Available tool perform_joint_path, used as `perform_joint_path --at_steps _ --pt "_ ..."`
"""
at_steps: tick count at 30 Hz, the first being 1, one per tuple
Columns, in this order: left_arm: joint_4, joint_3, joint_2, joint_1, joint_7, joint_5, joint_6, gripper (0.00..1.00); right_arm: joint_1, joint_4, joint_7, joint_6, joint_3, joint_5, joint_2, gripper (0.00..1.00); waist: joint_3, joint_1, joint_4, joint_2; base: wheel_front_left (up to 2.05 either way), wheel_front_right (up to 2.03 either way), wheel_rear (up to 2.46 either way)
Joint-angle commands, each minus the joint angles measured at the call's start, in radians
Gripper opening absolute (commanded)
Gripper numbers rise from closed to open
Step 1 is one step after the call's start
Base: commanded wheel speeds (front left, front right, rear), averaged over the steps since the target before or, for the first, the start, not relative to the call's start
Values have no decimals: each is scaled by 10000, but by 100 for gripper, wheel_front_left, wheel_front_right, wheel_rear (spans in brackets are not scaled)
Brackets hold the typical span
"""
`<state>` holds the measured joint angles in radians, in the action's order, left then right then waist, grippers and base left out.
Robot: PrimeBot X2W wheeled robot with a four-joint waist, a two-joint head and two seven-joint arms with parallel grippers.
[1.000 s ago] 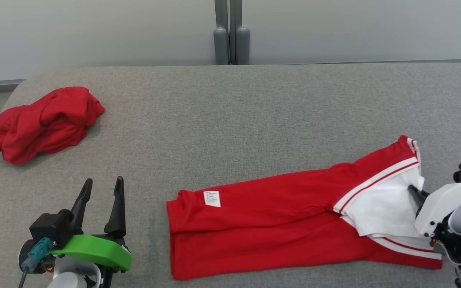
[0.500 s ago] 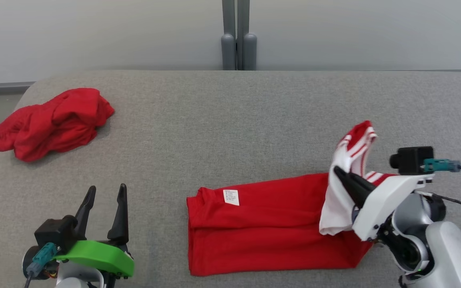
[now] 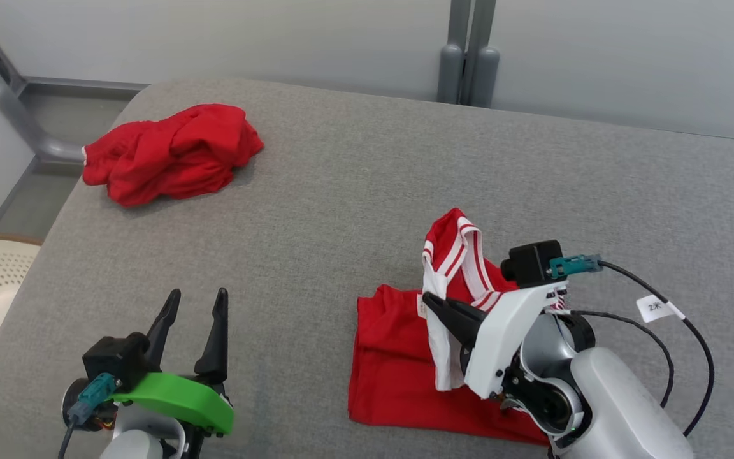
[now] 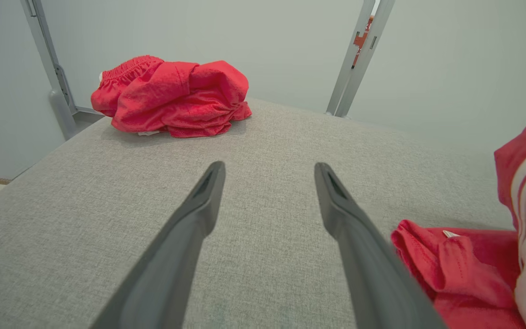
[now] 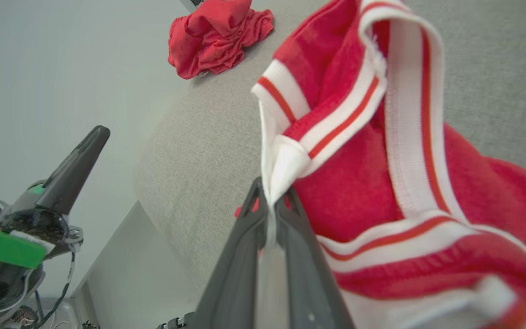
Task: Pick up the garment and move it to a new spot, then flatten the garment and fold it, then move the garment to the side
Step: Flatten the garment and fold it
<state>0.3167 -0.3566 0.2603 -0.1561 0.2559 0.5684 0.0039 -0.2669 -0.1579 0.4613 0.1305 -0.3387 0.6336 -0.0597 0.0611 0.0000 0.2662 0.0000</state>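
Grey padded table (image 3: 354, 191). My right gripper (image 3: 429, 299) clamps striped hem (image 3: 462, 245) of red garment (image 3: 392, 363), raised for fold; left gripper (image 3: 198, 296) apart, empty.

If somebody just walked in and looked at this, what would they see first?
Probably the red garment with white stripes at the front right of the grey table, because the right gripper pinches its white end and holds it up above the rest. Next comes the crumpled red pile at the far left corner, then the left gripper, open, at the front left.
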Motion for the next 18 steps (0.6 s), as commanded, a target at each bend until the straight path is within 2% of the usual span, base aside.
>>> perform_joint_path --at_steps 1,7,8,9,10,15,18 --pt "57 10 -48 -212 17 -21 -52 100 -235 -314 -199 3 -95 183 14 0 274 0 505 0 0 0 0" --pt "264 74 -72 -403 55 -37 -100 100 -898 -1896 -917 3 -837 764 71 0 459 0 595 0 0 0 0" --pt "289 103 -49 -411 60 -34 -96 100 -1015 -2072 -1050 2 -1026 935 76 13 477 0 537 0 0 0 0" --pt "303 116 -39 -421 64 -35 -99 100 -1115 -2185 -1149 3 -1203 1061 81 47 483 0 479 0 0 0 0" --pt "325 129 -33 -433 65 -37 -99 100 -1191 -2253 -1308 3 -1364 1298 86 100 478 0 388 0 0 0 0" --pt "336 242 14 -375 87 -18 -89 100 -1508 -1798 -2012 3 -2025 2080 33 100 346 0 -204 0 0 0 0" --pt "269 335 52 -236 96 -58 -28 100 -1400 -883 -2633 2 -2053 2565 -437 100 147 0 -654 0 0 0 0"
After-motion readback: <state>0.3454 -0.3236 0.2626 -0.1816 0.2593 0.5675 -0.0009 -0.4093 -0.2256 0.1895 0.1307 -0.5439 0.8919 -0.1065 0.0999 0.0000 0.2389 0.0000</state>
